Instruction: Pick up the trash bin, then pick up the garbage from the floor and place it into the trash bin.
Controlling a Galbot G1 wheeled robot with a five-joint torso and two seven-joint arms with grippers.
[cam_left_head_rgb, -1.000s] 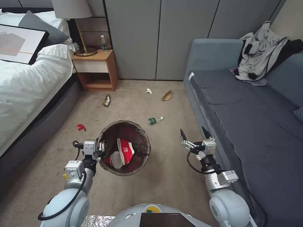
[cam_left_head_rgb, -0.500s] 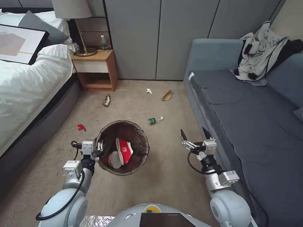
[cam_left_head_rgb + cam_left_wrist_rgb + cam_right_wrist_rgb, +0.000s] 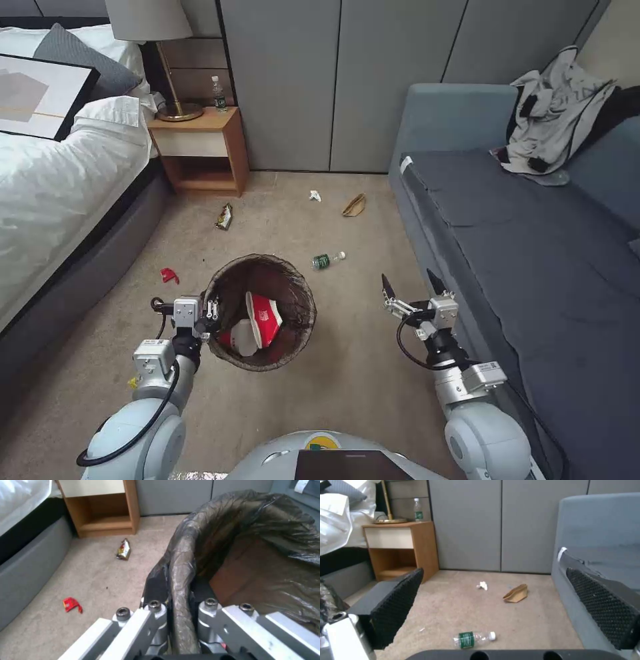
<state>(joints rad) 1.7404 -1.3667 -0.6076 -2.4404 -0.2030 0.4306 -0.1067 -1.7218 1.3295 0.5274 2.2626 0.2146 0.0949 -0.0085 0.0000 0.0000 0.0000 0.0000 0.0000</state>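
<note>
From our head camera we look down at a carpeted floor between a bed and a grey sofa. Our left gripper (image 3: 212, 317) is clamped on the near-left rim of the trash bin (image 3: 293, 333), holding it off the carpet in front of us; red-and-white cups (image 3: 257, 323) already lie inside. Our right gripper (image 3: 410, 288) hangs beside the sofa's edge, fingers spread wide and holding nothing. Litter left on the floor: a plastic bottle (image 3: 327, 260) just beyond the bin, a red scrap (image 3: 169, 275) to its left, a yellow scrap by our left arm, and further off a snack wrapper (image 3: 225, 216), a white tissue (image 3: 315, 195) and a brown paper bag (image 3: 354, 205). In our left wrist camera, both fingers pinch the bag-lined rim (image 3: 181, 562) between them, with the wrapper and red scrap on the carpet beyond. Our right wrist camera shows the two black fingers (image 3: 400, 602) wide apart, framing the bottle, tissue and bag. We judge the bin picked up and the collecting partly done, with at least six pieces remaining.
</note>
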